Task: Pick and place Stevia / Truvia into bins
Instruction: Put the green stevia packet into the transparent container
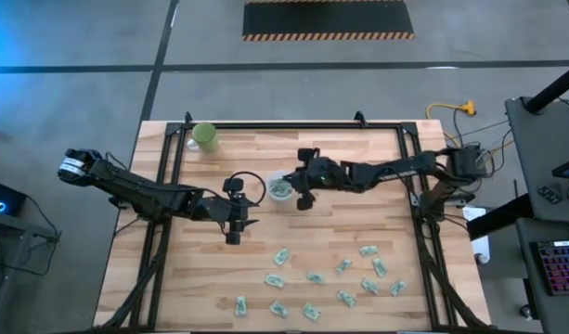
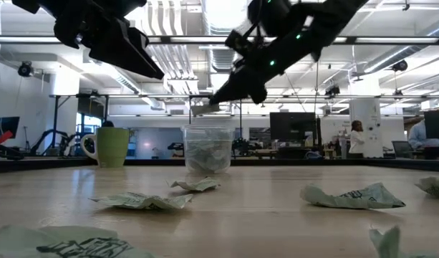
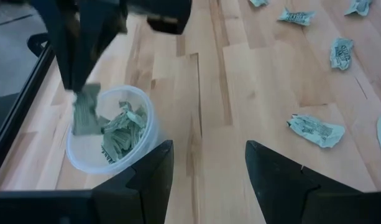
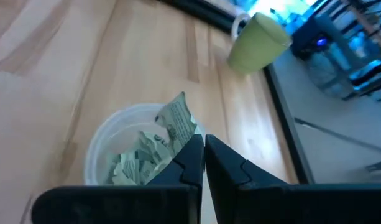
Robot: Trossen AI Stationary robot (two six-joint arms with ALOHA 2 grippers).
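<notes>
Right end effector [image 4: 204, 149] pinching one Truvia packet [image 4: 178, 121] just above the clear cup [image 4: 106, 149], already part-filled. Left end effector [image 3: 209, 168] spread, empty, hovering beside the cup. Risk: packet clinging to a finger on release, or dropping onto the worktop [image 1: 358, 158] off the rim.

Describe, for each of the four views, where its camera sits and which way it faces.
High: overhead, facing down; both arms, table.
Low: table height, facing across; arms enter from above, clear cup.
Left wrist: past open left gripper toward cup.
Right wrist: past right gripper, shut on a packet over cup.
All share the cup.
</notes>
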